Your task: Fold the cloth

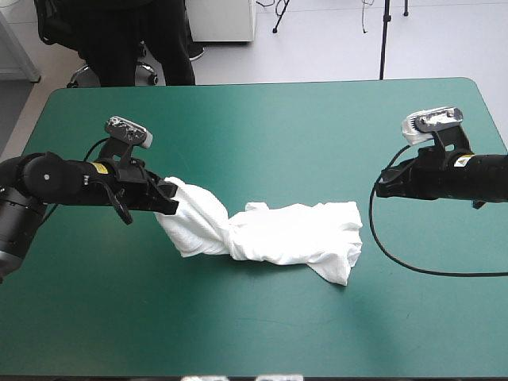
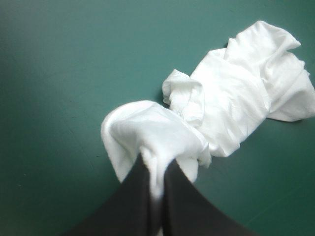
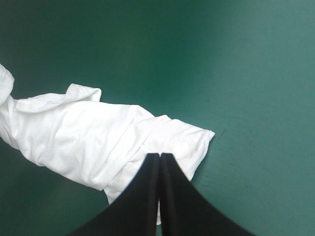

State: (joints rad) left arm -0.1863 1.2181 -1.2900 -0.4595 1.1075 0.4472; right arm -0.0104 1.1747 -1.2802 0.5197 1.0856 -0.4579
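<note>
Your left gripper (image 2: 156, 166) is clamped on the T-shirt (image 2: 236, 98). Its two black fingers are all but together, with a tuft of white fabric pinched between them and bulging out just ahead of the tips. From that pinch the cloth runs away from the gripper as a twisted, rope-like bunch. Farther ahead it widens into a crumpled mass.

In the high view you see this left gripper (image 1: 168, 194) left of centre in the frame, and the held end of the T-shirt (image 1: 286, 234) slopes down from the fingers onto the table.

Your right gripper (image 3: 160, 156) is closed with nothing in it: the fingers meet in one pointed arch and no cloth shows between them. In its wrist view the T-shirt (image 3: 88, 137) lies ahead of and beneath the fingers, with one hemmed corner just beside the tips. In the high view the right gripper (image 1: 383, 186) sits right of centre, near the shirt's right end but apart from it.

The T-shirt stretches across the middle of the high view, slightly below centre, as a long crumpled strip. Its left end is at your left gripper. Its broader right end lies on the teal-green cover (image 1: 262, 119), with one corner pointing toward the lower right of the frame
</note>
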